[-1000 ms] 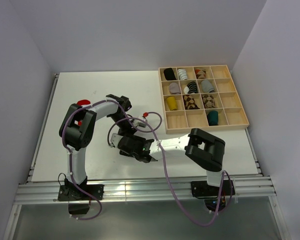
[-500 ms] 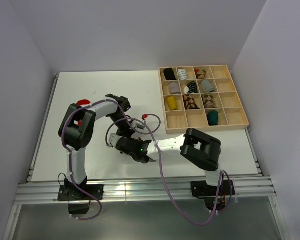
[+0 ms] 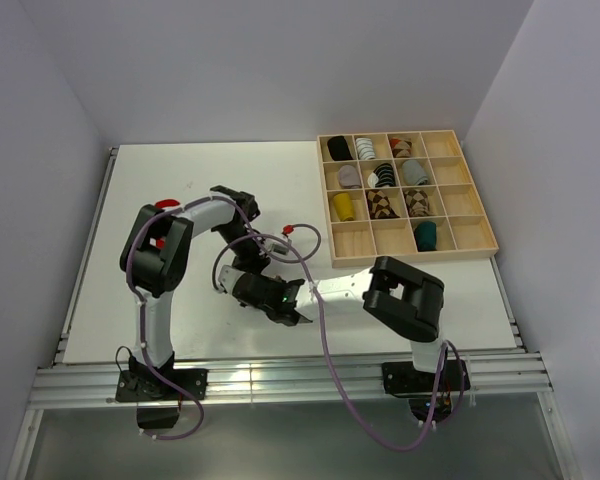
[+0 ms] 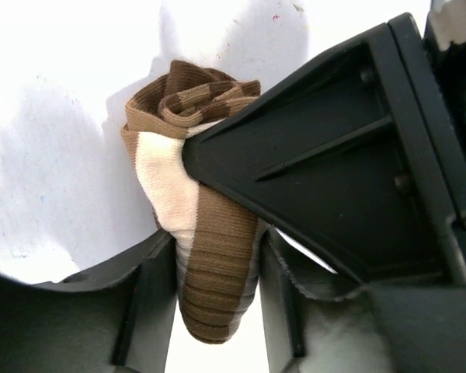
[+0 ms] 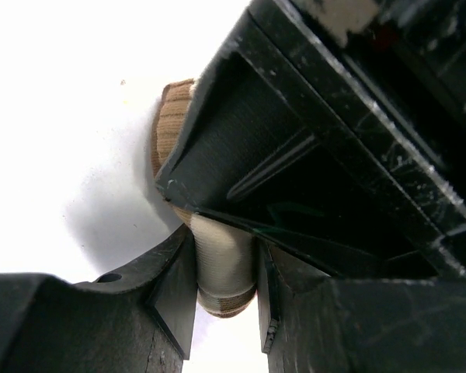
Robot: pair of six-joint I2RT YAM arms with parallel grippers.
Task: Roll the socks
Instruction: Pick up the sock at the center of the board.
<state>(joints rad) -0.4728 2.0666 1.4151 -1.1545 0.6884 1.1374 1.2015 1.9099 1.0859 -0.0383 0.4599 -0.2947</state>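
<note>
White table (image 3: pixel 130 190) lies under me. My left pincer (image 4: pixel 216 291) is opening around the bunched striped sock (image 4: pixel 169 183); my right pincer (image 5: pixel 222 284) grips the same sock from the other side. It sits near the table's middle, apart from the wooden tray (image 3: pixel 352 240)

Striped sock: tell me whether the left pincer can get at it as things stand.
Apparently yes: the left pincer is partly open around the striped sock, and the right pincer, gripping it, does not block it.

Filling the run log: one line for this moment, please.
stage: rolling | left gripper: opening around striped sock | right gripper: shut on same sock
</note>
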